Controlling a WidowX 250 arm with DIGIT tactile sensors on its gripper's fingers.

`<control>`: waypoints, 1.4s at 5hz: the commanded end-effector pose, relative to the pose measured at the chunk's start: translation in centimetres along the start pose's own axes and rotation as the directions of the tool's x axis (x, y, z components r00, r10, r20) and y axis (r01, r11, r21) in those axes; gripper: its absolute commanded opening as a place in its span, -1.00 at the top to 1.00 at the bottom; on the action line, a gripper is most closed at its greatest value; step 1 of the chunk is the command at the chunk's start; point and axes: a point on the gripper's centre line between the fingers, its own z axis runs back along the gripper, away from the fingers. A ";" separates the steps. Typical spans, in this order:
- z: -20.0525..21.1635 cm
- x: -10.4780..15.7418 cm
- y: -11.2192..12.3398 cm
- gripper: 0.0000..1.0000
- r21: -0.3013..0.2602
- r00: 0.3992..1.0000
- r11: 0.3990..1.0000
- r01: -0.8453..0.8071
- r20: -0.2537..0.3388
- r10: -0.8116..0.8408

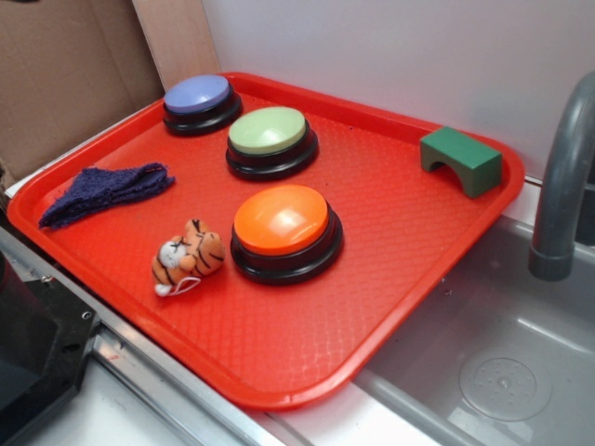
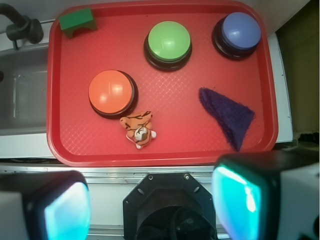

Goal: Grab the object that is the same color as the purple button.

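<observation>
The dark purple cloth [image 1: 104, 190] lies crumpled at the left end of the red tray [image 1: 307, 353]; in the wrist view the cloth [image 2: 227, 115] is at the tray's lower right. The purple button [image 1: 200, 100] stands at the tray's far left corner, top right in the wrist view [image 2: 240, 32]. My gripper [image 2: 155, 205] is open and empty, high above the tray's near edge, with its fingers [image 2: 240, 200] wide apart. It is not visible in the exterior view.
A green-topped button [image 1: 270, 139], an orange-topped button [image 1: 284, 228], a tiger plush [image 1: 189, 255] and a green arch block [image 1: 460, 160] are on the tray. A grey sink [image 1: 493, 362] and faucet [image 1: 562, 177] are to the right. The robot's black base [image 2: 170, 210] lies below the gripper.
</observation>
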 end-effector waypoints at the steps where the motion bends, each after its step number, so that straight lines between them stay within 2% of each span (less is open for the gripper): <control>1: 0.0 0.0 0.0 -1.00 0.000 1.000 1.000 0.000 0.000 0.000; 2: -1.2 1.5 1.2 -1.00 -0.087 0.966 0.963 -0.255 0.018 0.258; 3: -3.3 2.8 2.7 -1.00 -0.129 0.869 0.862 -0.490 0.009 0.495; 4: -5.0 3.4 4.2 -1.00 -0.138 0.748 0.742 -0.656 0.013 0.664; 5: -7.9 4.3 6.8 -1.00 -0.204 0.557 0.549 -0.811 0.020 0.830; 6: -10.7 5.2 9.2 -1.00 -0.200 0.329 0.321 -0.926 -0.008 0.944; 7: -13.8 5.3 11.2 -1.00 -0.143 0.080 0.077 -0.987 -0.016 0.997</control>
